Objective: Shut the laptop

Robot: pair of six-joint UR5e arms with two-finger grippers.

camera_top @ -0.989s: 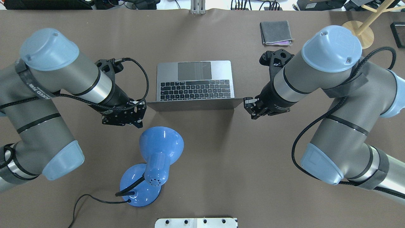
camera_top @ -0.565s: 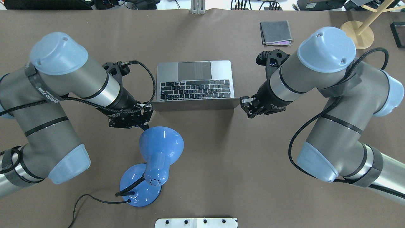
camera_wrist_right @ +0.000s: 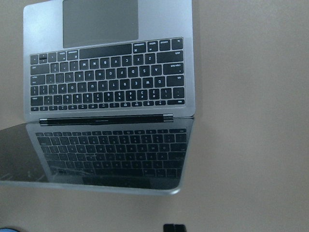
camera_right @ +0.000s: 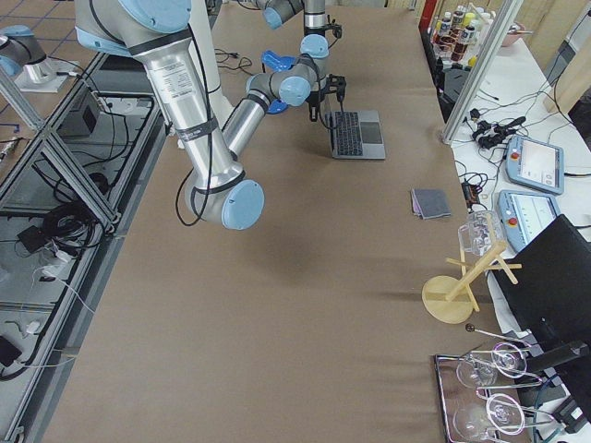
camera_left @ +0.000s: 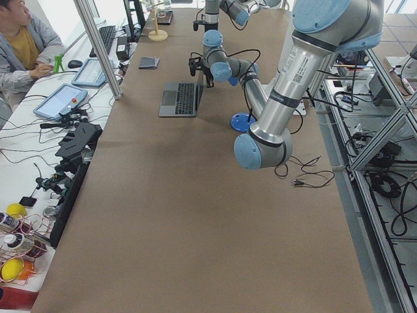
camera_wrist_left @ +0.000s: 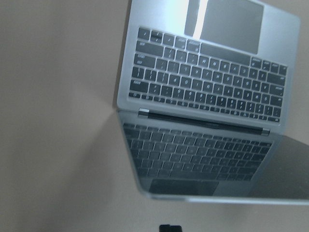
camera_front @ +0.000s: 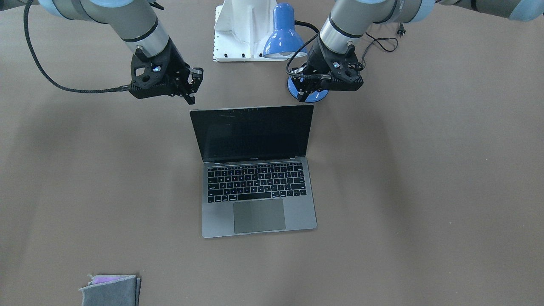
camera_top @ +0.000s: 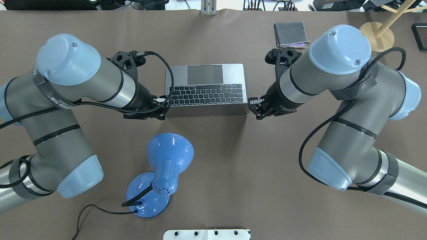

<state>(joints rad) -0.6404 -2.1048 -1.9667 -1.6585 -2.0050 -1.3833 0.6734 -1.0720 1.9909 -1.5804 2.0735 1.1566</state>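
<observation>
The grey laptop (camera_top: 206,90) stands open mid-table, its dark screen (camera_front: 253,131) facing away from me and its lid near upright. It also shows in the left wrist view (camera_wrist_left: 207,82) and the right wrist view (camera_wrist_right: 106,82). My left gripper (camera_top: 163,108) is behind the lid's left top corner, and it also shows in the front-facing view (camera_front: 302,90). My right gripper (camera_top: 252,107) is behind the right top corner, also seen from the front (camera_front: 194,85). Both look shut and empty. I cannot tell whether they touch the lid.
A blue desk lamp (camera_top: 166,160) with a black cord stands on my side of the laptop, close behind the left gripper. A folded grey cloth (camera_top: 291,34) lies far right. A wooden stand (camera_top: 377,31) is at the far right corner.
Both grippers have moved inward and forward to the lid's top corners. The lid's back still shows as the same band from overhead.
</observation>
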